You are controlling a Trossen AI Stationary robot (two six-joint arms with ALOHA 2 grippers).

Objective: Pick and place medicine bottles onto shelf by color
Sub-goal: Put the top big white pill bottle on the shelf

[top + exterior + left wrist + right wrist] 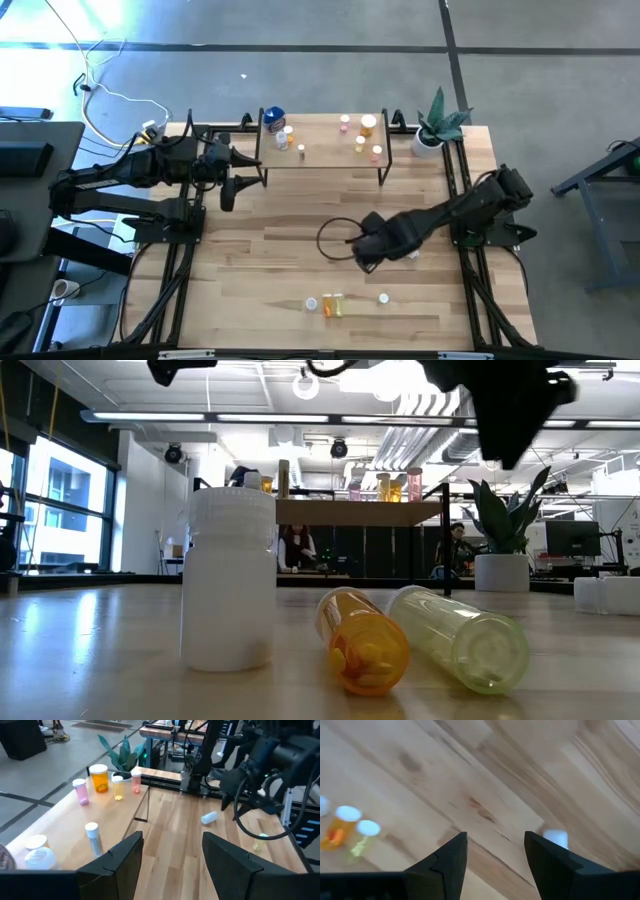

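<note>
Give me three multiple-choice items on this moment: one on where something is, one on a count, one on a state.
1. Where is the potted plant?
A. at a far corner of the table, beside the shelf
B. on the shelf
C. at the near edge of the table

2. How many bottles lie together in the near group on the table?
A. one
B. four
C. nine

3. How does the right gripper stand?
A. shut on a bottle
B. open and empty above the table
C. shut on the plant

Answers: 1 A, the high view shows it past the shelf's end. 2 B, four caps show there from above. 3 B, its wrist view shows bare wood between its fingers.
</note>
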